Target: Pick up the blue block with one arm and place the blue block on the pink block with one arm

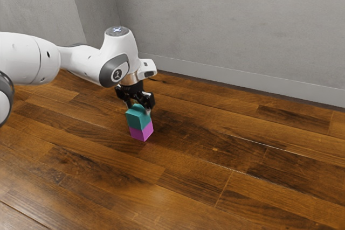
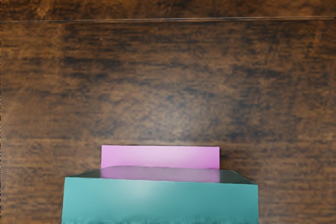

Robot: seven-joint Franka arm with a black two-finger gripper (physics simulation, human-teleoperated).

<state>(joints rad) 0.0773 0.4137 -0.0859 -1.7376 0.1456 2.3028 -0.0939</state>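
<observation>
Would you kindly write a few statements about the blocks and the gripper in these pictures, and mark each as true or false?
1. The blue block rests on top of the pink block. True.
2. The blocks stand on a white cloth. False: they stand on a brown wooden surface.
3. The gripper is at the blue block's top. True.
4. The pink block lies alone, far from the gripper. False: it is directly beneath the blue block, touching it.
</observation>
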